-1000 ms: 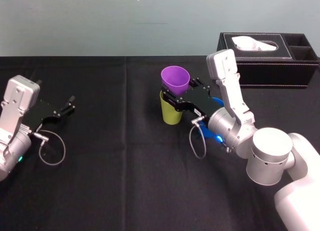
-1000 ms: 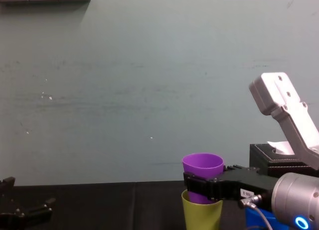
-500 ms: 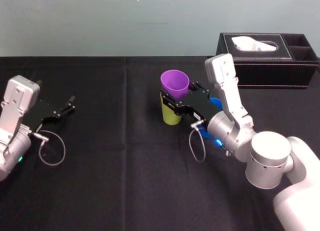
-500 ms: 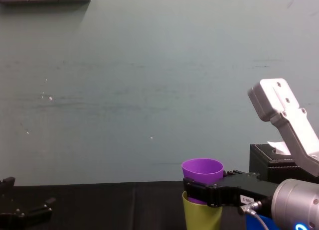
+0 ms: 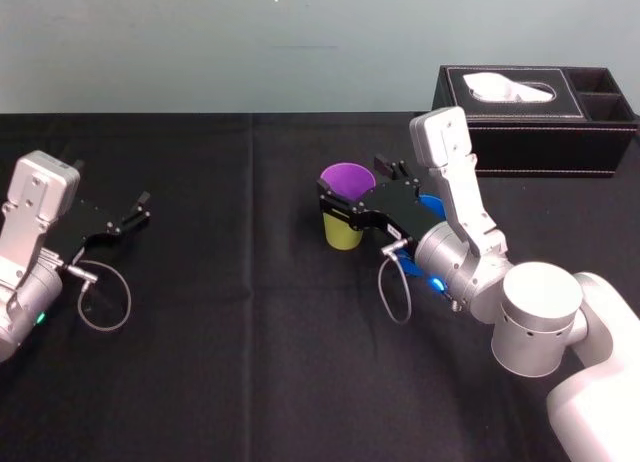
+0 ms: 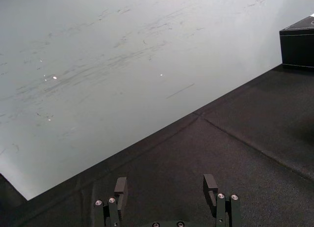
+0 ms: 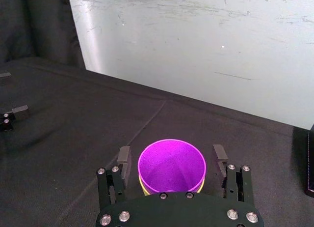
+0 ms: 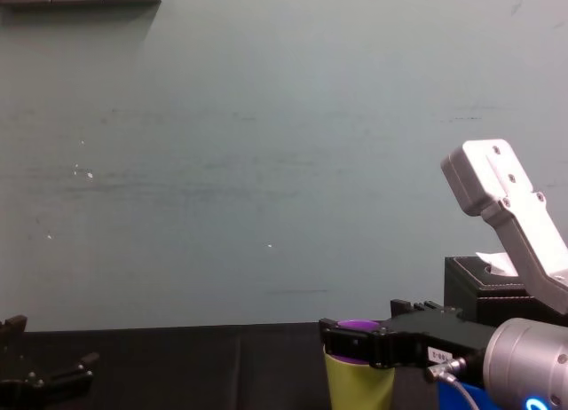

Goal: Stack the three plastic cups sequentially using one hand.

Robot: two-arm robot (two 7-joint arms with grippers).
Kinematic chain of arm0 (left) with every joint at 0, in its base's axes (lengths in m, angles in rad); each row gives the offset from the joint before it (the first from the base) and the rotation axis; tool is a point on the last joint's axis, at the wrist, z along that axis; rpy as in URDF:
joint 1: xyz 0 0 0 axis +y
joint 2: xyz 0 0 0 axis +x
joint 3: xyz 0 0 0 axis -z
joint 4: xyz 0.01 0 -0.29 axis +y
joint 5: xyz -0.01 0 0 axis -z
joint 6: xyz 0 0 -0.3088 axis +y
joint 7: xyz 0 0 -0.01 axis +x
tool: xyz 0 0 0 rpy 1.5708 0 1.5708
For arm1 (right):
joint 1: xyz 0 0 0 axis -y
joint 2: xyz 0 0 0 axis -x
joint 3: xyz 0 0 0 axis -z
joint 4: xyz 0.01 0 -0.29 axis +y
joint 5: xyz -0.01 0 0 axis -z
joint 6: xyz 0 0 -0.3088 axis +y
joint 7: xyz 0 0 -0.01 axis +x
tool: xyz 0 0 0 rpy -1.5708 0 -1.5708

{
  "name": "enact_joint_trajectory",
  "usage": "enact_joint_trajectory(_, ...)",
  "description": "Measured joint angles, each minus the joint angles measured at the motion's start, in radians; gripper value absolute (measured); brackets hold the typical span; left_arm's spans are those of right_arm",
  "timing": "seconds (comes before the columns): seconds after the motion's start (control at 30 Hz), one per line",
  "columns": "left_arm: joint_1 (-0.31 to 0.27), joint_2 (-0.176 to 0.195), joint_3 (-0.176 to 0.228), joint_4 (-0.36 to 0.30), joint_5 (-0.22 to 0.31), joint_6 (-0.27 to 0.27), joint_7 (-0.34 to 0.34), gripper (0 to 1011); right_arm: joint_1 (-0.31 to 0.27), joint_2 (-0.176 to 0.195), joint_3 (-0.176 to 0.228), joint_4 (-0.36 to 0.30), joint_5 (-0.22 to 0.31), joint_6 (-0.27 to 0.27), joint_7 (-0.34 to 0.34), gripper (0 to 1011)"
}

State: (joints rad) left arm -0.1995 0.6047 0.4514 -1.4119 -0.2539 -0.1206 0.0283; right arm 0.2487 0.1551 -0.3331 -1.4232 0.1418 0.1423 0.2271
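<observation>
The purple cup (image 5: 347, 179) sits nested deep inside the yellow-green cup (image 5: 343, 233) near the table's middle. Just its rim (image 8: 359, 325) shows above the yellow-green cup (image 8: 355, 385) in the chest view. My right gripper (image 5: 352, 178) straddles the stack at rim height and is open. In the right wrist view both fingers (image 7: 124, 161) stand a small gap off the purple cup (image 7: 171, 166). The blue cup (image 5: 433, 203) stands behind the right wrist and is mostly hidden by it. My left gripper (image 5: 138, 210) rests at the table's left, open and holding nothing (image 6: 166, 185).
A black tissue box (image 5: 535, 102) stands at the back right of the black table, behind the right arm. A looped cable (image 5: 100, 307) lies beside the left wrist. Bare black cloth stretches between the two arms and along the front.
The purple cup has dropped from above into the yellow-green cup. The right gripper's fingers have spread off it. The left arm has not moved.
</observation>
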Motion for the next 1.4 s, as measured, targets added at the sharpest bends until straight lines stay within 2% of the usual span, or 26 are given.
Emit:
enact_joint_trajectory(0.23,0.000,0.000,0.000,0.000,0.000,0.000,0.000,1011,-0.002,0.001,0.001,-0.009,0.000,-0.003,0.000,1004)
enact_joint_trajectory(0.43,0.000,0.000,0.000,0.000,0.000,0.000,0.000,1011,-0.030,0.014,0.016,-0.071,0.001,-0.011,0.002,1004)
enact_joint_trajectory(0.67,0.000,0.000,0.000,0.000,0.000,0.000,0.000,1011,-0.090,0.061,0.054,-0.163,0.040,-0.001,0.032,1004)
enact_joint_trajectory(0.83,0.000,0.000,0.000,0.000,0.000,0.000,0.000,1011,-0.170,0.127,0.110,-0.250,0.101,-0.012,0.069,1004)
enact_joint_trajectory(0.97,0.000,0.000,0.000,0.000,0.000,0.000,0.000,1011,-0.211,0.167,0.133,-0.274,0.127,-0.029,0.091,1004)
enact_joint_trajectory(1.0,0.000,0.000,0.000,0.000,0.000,0.000,0.000,1011,-0.232,0.188,0.145,-0.281,0.139,-0.039,0.100,1004)
enact_joint_trajectory(1.2,0.000,0.000,0.000,0.000,0.000,0.000,0.000,1011,-0.313,0.259,0.181,-0.287,0.174,-0.090,0.136,1004)
enact_joint_trajectory(1.4,0.000,0.000,0.000,0.000,0.000,0.000,0.000,1011,-0.373,0.307,0.187,-0.268,0.193,-0.140,0.166,1004)
